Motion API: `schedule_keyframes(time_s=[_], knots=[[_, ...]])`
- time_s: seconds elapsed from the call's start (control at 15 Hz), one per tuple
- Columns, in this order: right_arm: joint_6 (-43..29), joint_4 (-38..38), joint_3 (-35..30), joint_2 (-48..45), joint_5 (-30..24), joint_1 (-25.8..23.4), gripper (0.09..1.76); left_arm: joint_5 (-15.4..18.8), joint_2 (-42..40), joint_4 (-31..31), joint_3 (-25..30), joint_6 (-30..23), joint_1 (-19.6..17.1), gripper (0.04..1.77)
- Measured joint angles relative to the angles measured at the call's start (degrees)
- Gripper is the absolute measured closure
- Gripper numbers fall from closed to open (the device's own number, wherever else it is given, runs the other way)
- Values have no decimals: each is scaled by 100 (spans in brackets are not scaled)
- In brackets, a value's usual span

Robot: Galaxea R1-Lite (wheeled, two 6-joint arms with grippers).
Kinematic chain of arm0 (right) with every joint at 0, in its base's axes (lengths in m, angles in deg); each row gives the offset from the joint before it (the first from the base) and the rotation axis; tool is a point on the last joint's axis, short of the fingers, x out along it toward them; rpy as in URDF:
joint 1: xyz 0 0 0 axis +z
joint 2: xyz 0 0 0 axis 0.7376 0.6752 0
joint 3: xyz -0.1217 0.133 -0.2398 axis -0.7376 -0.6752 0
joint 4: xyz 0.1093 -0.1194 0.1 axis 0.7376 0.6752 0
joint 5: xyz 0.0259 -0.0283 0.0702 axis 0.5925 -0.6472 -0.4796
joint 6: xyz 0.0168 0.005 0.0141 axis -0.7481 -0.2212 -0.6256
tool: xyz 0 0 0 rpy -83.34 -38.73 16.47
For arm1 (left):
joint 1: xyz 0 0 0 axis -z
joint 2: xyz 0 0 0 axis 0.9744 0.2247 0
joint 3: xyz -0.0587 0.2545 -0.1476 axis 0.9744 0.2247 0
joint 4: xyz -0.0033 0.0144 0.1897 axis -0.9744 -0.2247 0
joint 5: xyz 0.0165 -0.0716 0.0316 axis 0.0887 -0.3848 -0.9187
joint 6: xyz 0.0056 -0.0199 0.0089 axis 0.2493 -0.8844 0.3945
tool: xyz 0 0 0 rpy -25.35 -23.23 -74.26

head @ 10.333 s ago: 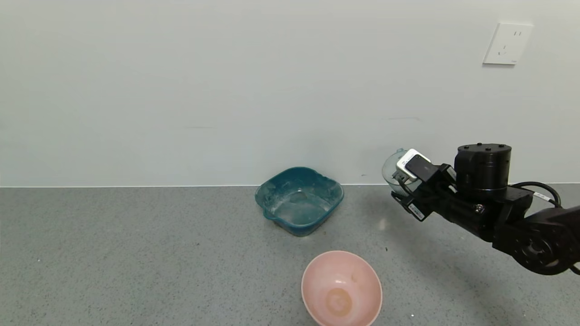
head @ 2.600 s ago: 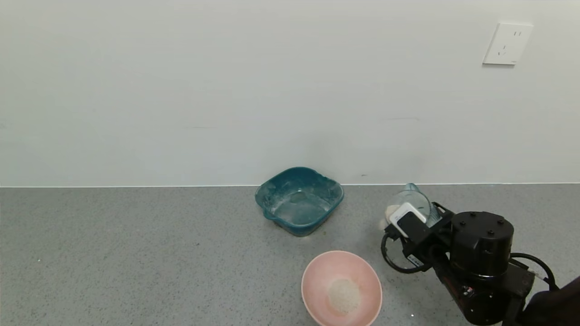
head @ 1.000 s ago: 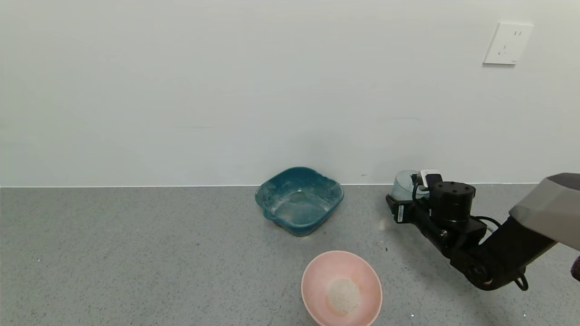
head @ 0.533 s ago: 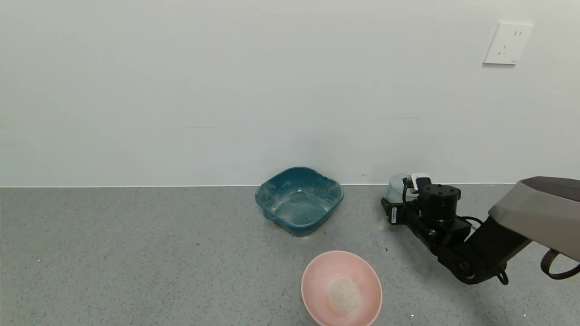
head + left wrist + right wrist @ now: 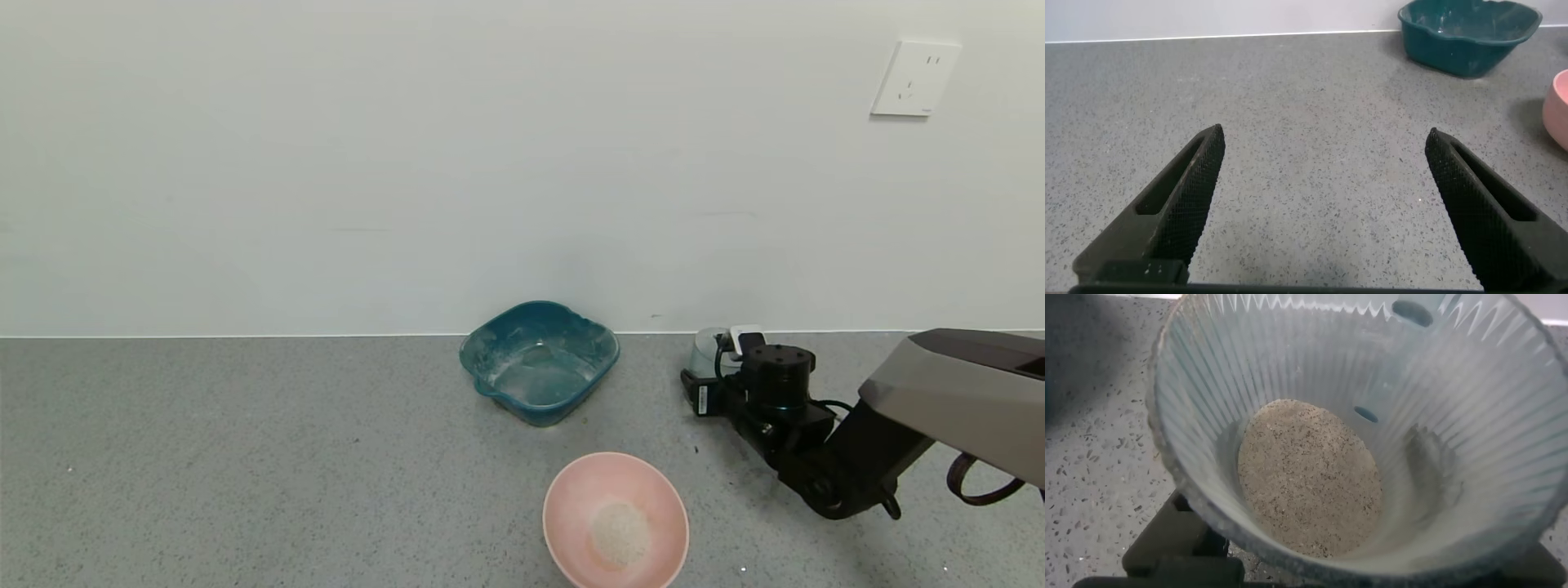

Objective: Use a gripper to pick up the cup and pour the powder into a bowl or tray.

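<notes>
Right pincer [image 5: 718, 359]: closed around the cup [image 5: 704, 351], low at the tabletop [image 5: 245, 457] — 2 o'clock of the bowl [image 5: 615, 520].
Left pincer [image 5: 1323, 204]: wide open, empty.
Risk: a fast release could tip the cup — it looked emptied, but any residue would scatter.

Looking like a lab or robot test bench, not a home kitchen. Grey speckled table [image 5: 245, 457] is running flat up to a bare pale wall [image 5: 408, 163], nothing hanging on it except a white wall socket [image 5: 914, 78]. Only a few plain plastic props are sitting out: a teal basin [image 5: 539, 359] dusted with white residue, a pink bowl [image 5: 616, 523], a ribbed cup [image 5: 706, 349]. A black robot arm [image 5: 816, 441] with exposed cables is reaching over the table. Setup is reading as staged for trials.
</notes>
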Motion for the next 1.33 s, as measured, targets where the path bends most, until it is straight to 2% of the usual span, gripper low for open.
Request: schedule_keyframes(time_s=[0.13, 0.33, 0.67, 0.87, 1.0, 1.33], knots=[[0, 2, 2, 7, 0, -2, 50, 0, 0, 0, 0, -5, 0, 5], [5, 18, 0, 10, 10, 2, 37, 2, 0, 0, 0, -5, 0, 5], [2, 155, -60, -87, 5, 11, 26, 0, 0, 0, 0, -2, 2, 5], [-41, 934, -102, -423, -52, -5, 22, 2, 0, 2, 0, -2, 0, 5], [-61, 1491, -217, -834, -295, -6, 21, 0, 0, 0, 0, -5, 0, 5], [-59, 3184, -680, -2410, -616, 35, 17, 0, 0, 0, 0, -2, 0, 5]])
